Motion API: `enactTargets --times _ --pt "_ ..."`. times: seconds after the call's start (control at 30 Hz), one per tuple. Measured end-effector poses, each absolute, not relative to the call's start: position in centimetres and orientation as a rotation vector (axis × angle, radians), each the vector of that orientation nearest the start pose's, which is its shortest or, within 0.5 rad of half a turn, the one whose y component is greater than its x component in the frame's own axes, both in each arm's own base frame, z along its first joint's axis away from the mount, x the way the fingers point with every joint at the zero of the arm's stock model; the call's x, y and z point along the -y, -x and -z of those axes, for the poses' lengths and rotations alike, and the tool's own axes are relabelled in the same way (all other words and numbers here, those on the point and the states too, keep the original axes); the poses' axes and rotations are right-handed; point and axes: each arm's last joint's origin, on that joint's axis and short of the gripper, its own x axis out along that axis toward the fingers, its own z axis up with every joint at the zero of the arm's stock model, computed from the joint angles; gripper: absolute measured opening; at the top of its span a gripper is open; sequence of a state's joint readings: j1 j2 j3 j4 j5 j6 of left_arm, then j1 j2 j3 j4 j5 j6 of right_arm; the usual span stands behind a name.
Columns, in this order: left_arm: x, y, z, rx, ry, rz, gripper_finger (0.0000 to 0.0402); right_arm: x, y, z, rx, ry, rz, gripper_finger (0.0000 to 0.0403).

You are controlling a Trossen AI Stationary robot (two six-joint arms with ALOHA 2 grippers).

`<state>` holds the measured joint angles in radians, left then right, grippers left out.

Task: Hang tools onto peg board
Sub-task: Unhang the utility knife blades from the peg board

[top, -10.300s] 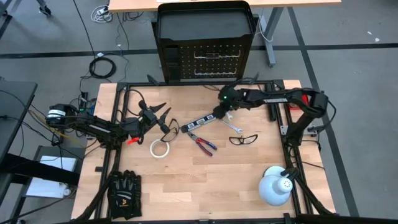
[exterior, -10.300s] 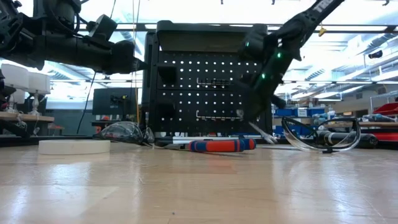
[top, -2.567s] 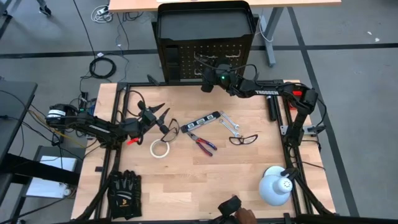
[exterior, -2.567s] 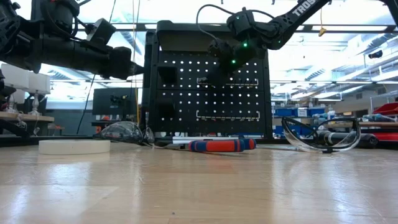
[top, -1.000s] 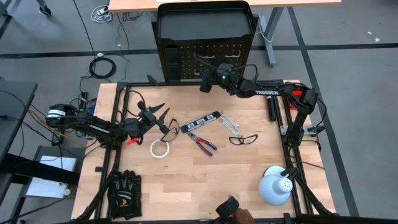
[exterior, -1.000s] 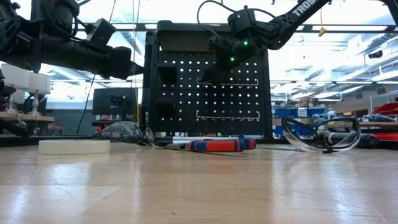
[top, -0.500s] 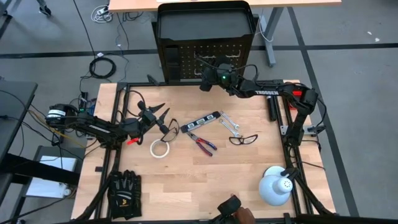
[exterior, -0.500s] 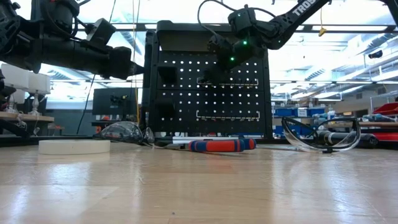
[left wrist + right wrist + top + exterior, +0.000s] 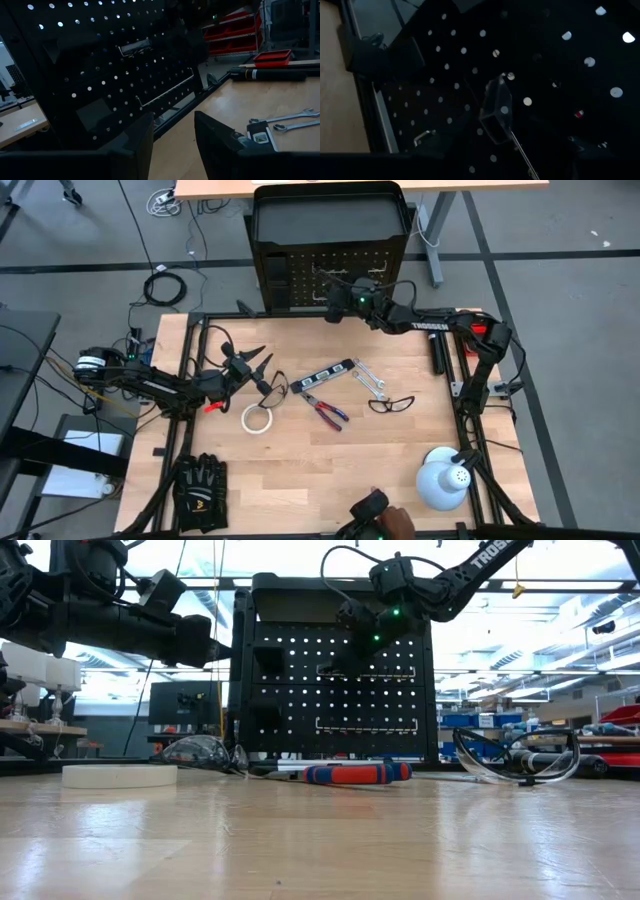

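Observation:
The black peg board [image 9: 290,280] stands upright at the table's far edge. My right gripper [image 9: 335,293] is up against its face [image 9: 300,690], part open and empty. My left gripper [image 9: 262,370] hovers open and empty over the table's left part; its fingers also show apart in the left wrist view [image 9: 172,145]. Lying flat on the table are the level bar [image 9: 325,374], two silver wrenches [image 9: 370,379], the red-handled pliers [image 9: 325,410], the white tape roll [image 9: 258,418] and the black-framed glasses [image 9: 390,403]. My right gripper holds nothing; the fingers are lost in the dark. It reaches level from the table's right side toward the board. Both wrenches are on the table, away from the board's holes.
Black gloves [image 9: 200,485] lie at the near left and the white dome lamp [image 9: 443,478] at the near right. Clear glasses [image 9: 275,390] lie by my left gripper. A person's hand [image 9: 375,520] shows at the near edge. A red box [image 9: 272,56] stands beyond the table.
My right gripper has risen and moved toward the board, holding nothing. The person's hand at the near edge has shifted a little.

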<state>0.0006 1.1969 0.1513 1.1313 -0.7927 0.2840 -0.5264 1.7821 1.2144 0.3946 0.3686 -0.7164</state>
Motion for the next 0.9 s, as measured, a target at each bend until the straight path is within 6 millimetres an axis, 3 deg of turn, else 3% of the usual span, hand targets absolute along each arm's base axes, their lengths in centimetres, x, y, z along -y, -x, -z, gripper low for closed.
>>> enactTargets --times 0.9 --pt "-2.07 -18.6 -17.49 -0.032 -0.235 -0.798 0.0144 21.91 -34.44 -26.4 -0.505 0.717 0.736 0.0087"
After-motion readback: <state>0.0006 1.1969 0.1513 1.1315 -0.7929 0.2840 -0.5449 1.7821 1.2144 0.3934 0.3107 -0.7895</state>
